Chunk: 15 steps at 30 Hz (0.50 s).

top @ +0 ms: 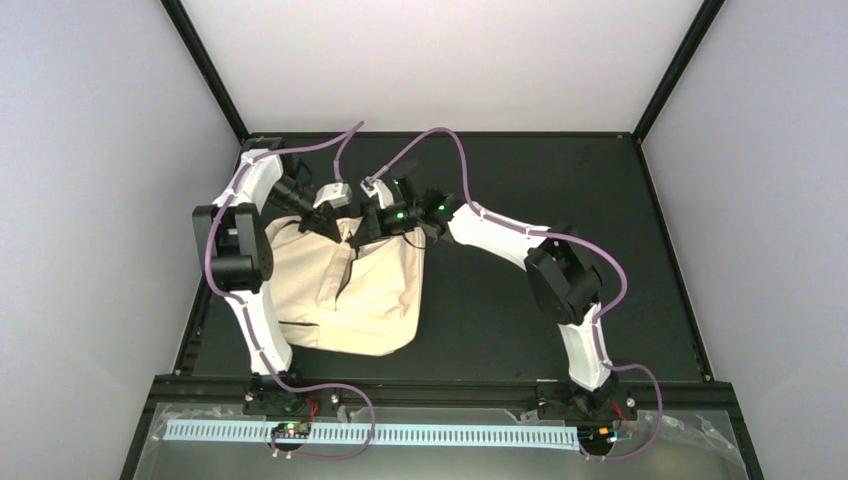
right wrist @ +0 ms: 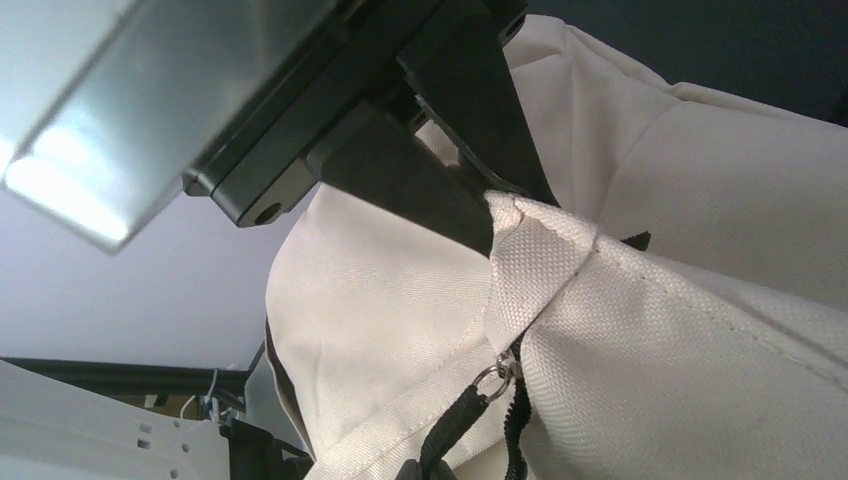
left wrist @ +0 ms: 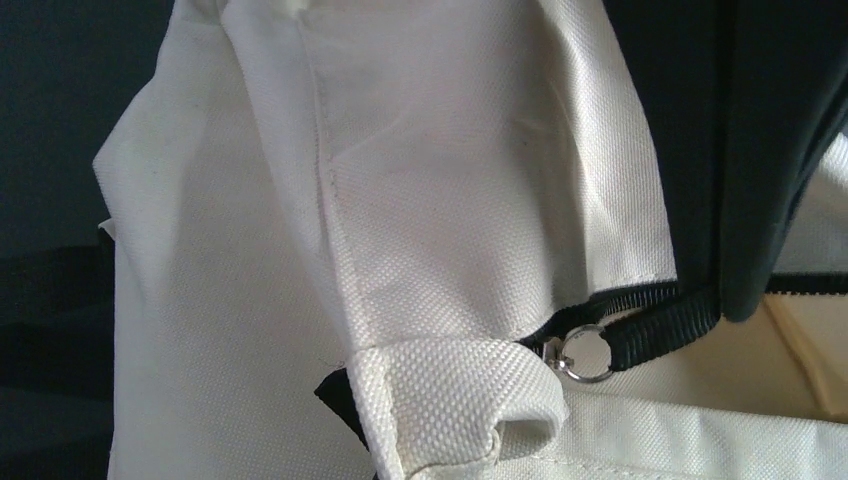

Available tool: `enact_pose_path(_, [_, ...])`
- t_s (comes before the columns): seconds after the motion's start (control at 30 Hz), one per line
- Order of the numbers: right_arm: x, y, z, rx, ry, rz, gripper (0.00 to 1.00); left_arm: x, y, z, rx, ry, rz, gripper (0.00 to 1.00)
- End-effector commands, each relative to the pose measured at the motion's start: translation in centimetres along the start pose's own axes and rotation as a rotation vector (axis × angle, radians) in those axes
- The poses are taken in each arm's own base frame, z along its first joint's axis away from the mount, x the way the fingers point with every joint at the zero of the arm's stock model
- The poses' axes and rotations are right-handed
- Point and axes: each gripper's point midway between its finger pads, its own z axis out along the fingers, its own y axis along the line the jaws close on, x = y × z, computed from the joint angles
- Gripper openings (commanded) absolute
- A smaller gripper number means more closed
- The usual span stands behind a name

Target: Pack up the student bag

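student bag point(top: 350, 290): lies slumped on the dark table point(top: 520, 300), left of centre, with its far edge between both grippers. If the two arms pull unevenly, the soft body may drag or fold over its own opening.
left gripper point(top: 325, 220): its jaws are pinched on a hemmed fold point(right wrist: 530, 250) of the bag beside the zipper end. So shallow a bite on cloth may slip, and the anchor would be lost.
right gripper point(top: 369, 224): closed, apparently on the black pull cord point(left wrist: 660, 325). Pulling off the zipper's line may jam the slider.
pull cord: runs from ring to finger and may slide out of the grip.
ring point(left wrist: 587, 356): a small metal link just beside the fold. Loose fabric here may snag in the zipper teeth point(right wrist: 518, 420).
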Motion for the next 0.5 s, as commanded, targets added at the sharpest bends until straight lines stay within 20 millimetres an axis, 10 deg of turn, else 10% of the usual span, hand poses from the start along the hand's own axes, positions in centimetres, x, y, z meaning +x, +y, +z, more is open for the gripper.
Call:
enact_pose_path(0.0, [-0.4, 2.6, -1.2, -0.039, -0.003, -0.023, 0.01, -4.0, 0.1, -2.1, -0.061, -0.148, -0.034, 0.01])
enact_pose_path(0.17, [-1.2, 3.8, -2.8, -0.051, -0.031, -0.030, 0.01, -12.7, -0.7, -7.2, -0.138, -0.523, -0.163, 0.02])
enact_pose_path(0.47, [2.5, 3.3, -5.6, -0.013, -0.052, 0.028, 0.01, -17.7, -0.4, -13.6, -0.450, -0.679, -0.214, 0.01])
